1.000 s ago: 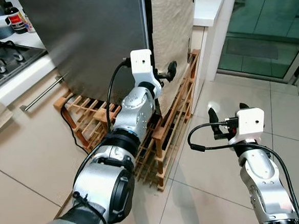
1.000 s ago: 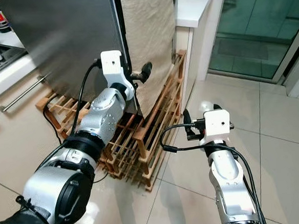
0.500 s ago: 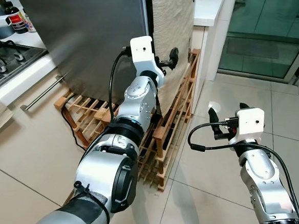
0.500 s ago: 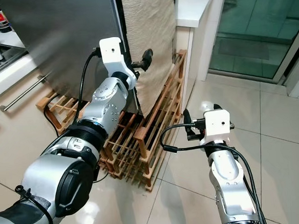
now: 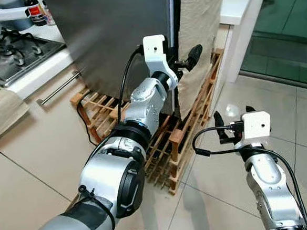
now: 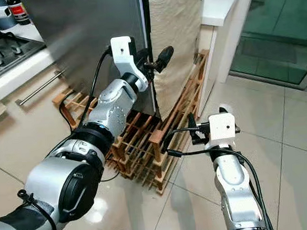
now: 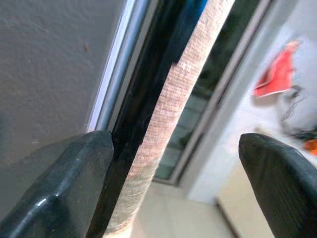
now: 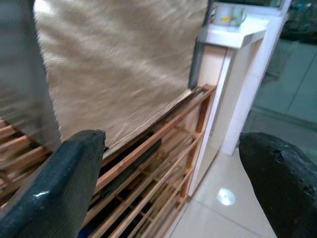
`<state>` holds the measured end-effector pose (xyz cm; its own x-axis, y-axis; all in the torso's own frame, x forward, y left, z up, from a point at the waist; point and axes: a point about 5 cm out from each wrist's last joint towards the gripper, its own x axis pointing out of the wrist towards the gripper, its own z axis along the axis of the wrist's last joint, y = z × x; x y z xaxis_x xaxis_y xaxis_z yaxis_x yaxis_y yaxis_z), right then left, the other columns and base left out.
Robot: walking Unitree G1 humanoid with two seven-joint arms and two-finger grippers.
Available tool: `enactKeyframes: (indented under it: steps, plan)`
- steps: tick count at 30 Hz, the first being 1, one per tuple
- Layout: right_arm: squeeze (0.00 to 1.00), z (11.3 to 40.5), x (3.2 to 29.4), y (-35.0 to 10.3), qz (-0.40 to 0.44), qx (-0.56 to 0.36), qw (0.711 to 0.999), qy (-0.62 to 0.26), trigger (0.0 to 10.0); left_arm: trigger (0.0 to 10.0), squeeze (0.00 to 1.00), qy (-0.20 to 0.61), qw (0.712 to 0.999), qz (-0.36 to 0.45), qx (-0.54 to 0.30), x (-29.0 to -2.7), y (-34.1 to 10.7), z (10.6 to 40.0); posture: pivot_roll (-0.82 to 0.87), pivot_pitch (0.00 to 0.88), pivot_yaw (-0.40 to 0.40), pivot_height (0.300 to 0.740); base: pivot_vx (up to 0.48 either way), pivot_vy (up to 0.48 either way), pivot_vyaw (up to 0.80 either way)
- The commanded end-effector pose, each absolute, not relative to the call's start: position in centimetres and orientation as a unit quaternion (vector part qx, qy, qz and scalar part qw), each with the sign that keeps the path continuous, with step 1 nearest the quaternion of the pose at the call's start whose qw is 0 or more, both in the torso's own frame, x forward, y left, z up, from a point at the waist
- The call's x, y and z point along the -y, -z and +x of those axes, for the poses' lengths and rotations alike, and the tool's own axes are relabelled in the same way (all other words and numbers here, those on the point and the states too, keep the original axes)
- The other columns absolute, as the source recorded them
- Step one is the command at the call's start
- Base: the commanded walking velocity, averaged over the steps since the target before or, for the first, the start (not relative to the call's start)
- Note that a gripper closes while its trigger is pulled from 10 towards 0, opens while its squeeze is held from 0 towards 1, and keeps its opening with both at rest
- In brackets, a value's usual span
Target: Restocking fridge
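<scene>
The big grey fridge (image 5: 116, 33) is seen standing on a wooden rack (image 5: 188, 128), with a beige cloth (image 5: 202, 22) hung down its side. The left arm is stretched far forward, and the left gripper (image 5: 184, 65) is held at the fridge's front corner edge with its fingers (image 7: 74, 183) spread wide. The right arm is bent low over the floor tiles (image 5: 31, 171); the right gripper (image 5: 233, 128) is kept wide open too, pointed at the rack.

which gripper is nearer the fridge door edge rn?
Left. The left gripper is up at the fridge door edge, fingers open astride it beside the beige cloth. The right gripper hangs low over the floor tiles, to the right of the wooden rack.
</scene>
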<state>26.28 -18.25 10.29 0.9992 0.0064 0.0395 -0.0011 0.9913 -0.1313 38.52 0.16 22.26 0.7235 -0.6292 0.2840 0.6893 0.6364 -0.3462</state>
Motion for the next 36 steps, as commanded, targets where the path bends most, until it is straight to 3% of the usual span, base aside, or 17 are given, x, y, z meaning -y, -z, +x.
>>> enactKeyframes:
  steps: [1, 2, 5, 8, 11, 15, 16, 17, 18, 20, 24, 25, 27, 30, 31, 34, 36]
  plan:
    - [0.03, 26.1, 18.3, -10.7, -0.066, 0.030, 0.997, 0.004, 10.0, 10.0, 0.00, 0.586, 0.754, -0.282, 0.095, 13.0, -25.9, 30.1, -0.23, 0.000, 0.143, 0.740, 0.000, 0.000, 0.00]
    - [0.03, 26.1, 18.3, -10.7, -0.066, 0.030, 0.997, 0.004, 10.0, 10.0, 0.00, 0.586, 0.754, -0.282, 0.095, 13.0, -25.9, 30.1, -0.23, 0.000, 0.143, 0.740, 0.000, 0.000, 0.00]
    - [0.03, 26.0, 18.6, -10.6, -0.067, 0.028, 0.997, 0.009, 10.0, 10.0, 0.00, 0.644, 0.697, -0.295, 0.115, 13.8, -27.0, 28.3, -0.24, 0.000, 0.147, 0.740, 0.000, 0.000, 0.00]
    - [0.03, 25.9, 18.7, -10.5, -0.068, 0.026, 0.997, 0.011, 10.0, 10.0, 0.00, 0.668, 0.672, -0.299, 0.116, 13.9, -27.0, 27.7, -0.24, 0.000, 0.144, 0.740, 0.000, 0.000, 0.00]
    - [0.03, 25.9, 18.7, -10.4, -0.068, 0.024, 0.997, 0.012, 10.0, 10.0, 0.00, 0.676, 0.666, -0.294, 0.111, 13.8, -26.7, 27.7, -0.23, 0.000, 0.141, 0.740, 0.000, 0.000, 0.00]
    - [0.03, 26.0, 18.5, -10.5, -0.068, 0.026, 0.997, 0.010, 10.0, 10.0, 0.00, 0.649, 0.704, -0.272, 0.100, 11.4, -25.3, 29.8, -0.22, 0.000, 0.135, 0.740, 0.000, 0.000, 0.00]
    - [0.03, 26.1, 18.5, -10.6, -0.066, 0.027, 0.997, 0.010, 10.0, 10.0, 0.00, 0.611, 0.742, -0.260, 0.094, 8.8, -24.6, 31.7, -0.21, 0.000, 0.134, 0.740, 0.000, 0.000, 0.00]
    - [0.03, 26.1, 18.5, -10.6, -0.066, 0.027, 0.997, 0.010, 10.0, 10.0, 0.00, 0.611, 0.742, -0.260, 0.094, 8.8, -24.6, 31.7, -0.21, 0.000, 0.134, 0.740, 0.000, 0.000, 0.00]
    - [0.04, 26.1, 18.5, -10.5, -0.063, 0.026, 0.998, 0.011, 10.0, 10.0, 0.00, 0.557, 0.790, -0.236, 0.095, 5.6, -23.6, 33.5, -0.21, 0.000, 0.134, 0.740, 0.000, 0.000, 0.00]
    - [0.04, 26.1, 18.5, -10.5, -0.062, 0.026, 0.998, 0.011, 10.0, 10.0, 0.00, 0.536, 0.807, -0.229, 0.094, 4.6, -23.2, 34.0, -0.21, 0.000, 0.134, 0.740, 0.000, 0.000, 0.00]
    - [0.03, 26.4, 18.8, -10.6, -0.052, 0.026, 0.998, 0.013, 10.0, 10.0, 0.00, 0.409, 0.878, -0.226, 0.106, -3.5, -21.8, 36.4, -0.16, 0.000, 0.120, 0.740, 0.000, 0.000, 0.00]
    - [0.03, 26.7, 19.0, -10.8, -0.050, 0.028, 0.998, 0.013, 10.0, 10.0, 0.00, 0.342, 0.907, -0.216, 0.120, -7.4, -21.4, 36.7, -0.13, 0.000, 0.106, 0.740, 0.000, 0.000, 0.00]
    - [0.04, 26.8, 19.0, -10.8, -0.049, 0.028, 0.998, 0.013, 10.0, 10.0, 0.00, 0.320, 0.915, -0.213, 0.125, -8.8, -21.3, 36.6, -0.13, 0.000, 0.106, 0.740, 0.000, 0.000, 0.00]
    - [0.04, 27.7, 19.0, -11.0, -0.045, 0.029, 0.999, 0.007, 10.0, 10.0, 0.00, 0.172, 0.960, -0.179, 0.126, -15.4, -19.8, 36.2, -0.08, 0.000, 0.086, 0.740, 0.000, 0.000, 0.24]
    - [0.04, 27.7, 19.0, -11.0, -0.045, 0.029, 0.999, 0.007, 10.0, 10.0, 0.00, 0.172, 0.960, -0.179, 0.126, -15.4, -19.8, 36.2, -0.08, 0.000, 0.086, 0.740, 0.000, 0.000, 0.73]
    - [0.04, 29.1, 18.3, -11.6, -0.042, 0.034, 0.998, -0.012, 10.0, 10.0, 0.00, 0.016, 0.988, -0.130, 0.080, -21.3, -16.6, 33.7, -0.04, 0.000, 0.061, 0.740, 0.000, -0.320, 0.65]
    - [0.04, 29.3, 18.2, -11.7, -0.042, 0.035, 0.998, -0.016, 10.0, 10.0, 0.00, 0.004, 0.989, -0.129, 0.072, -21.4, -16.3, 33.2, -0.02, 0.000, 0.056, 0.740, 0.000, -0.480, 0.61]
